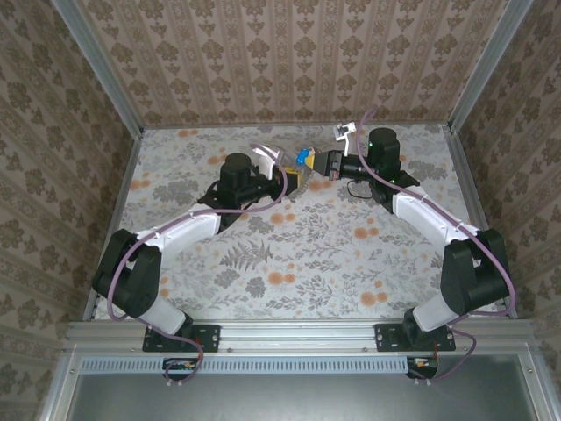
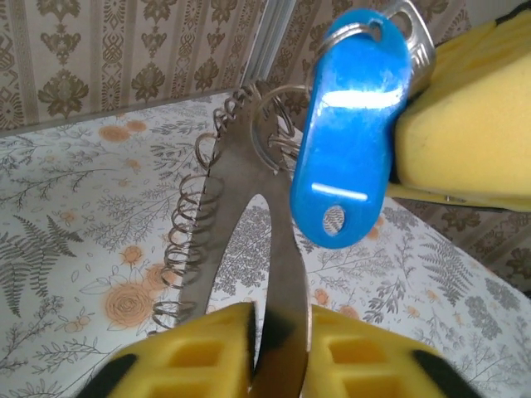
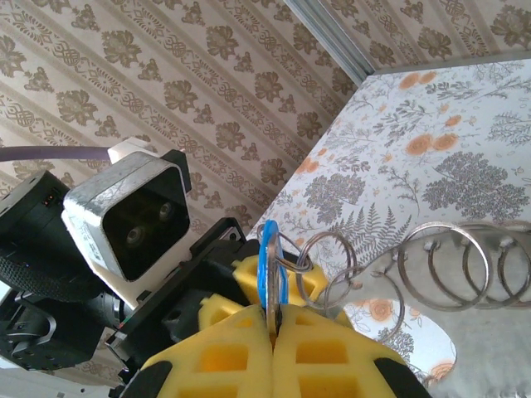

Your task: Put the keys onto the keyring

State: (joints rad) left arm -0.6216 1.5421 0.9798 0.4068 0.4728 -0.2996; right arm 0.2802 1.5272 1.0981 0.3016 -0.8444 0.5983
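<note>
The keys hang in the air above the far middle of the bench. They show as a bright blue plastic tag with a silvery blade behind it, the blade cut off by the top edge of the left wrist view. A small split ring passes through the tag's upper hole. From the right wrist they show edge-on, a thin blue sliver.

The right tool is pinched tight on them, yellow pads closed with no gap. How much of the blade sits inside the pads is hidden.

Just beside the tag, overlapping it in the left wrist view, is the keyring, a flat silvery loop with a wire coil along one side. Whether tag and loop actually touch cannot be told.

The left tool is still closing on the loop's lower end, which disappears between its pads.

In the top view the two tools meet tip to tip, and the loop there is too small to make out.
</note>
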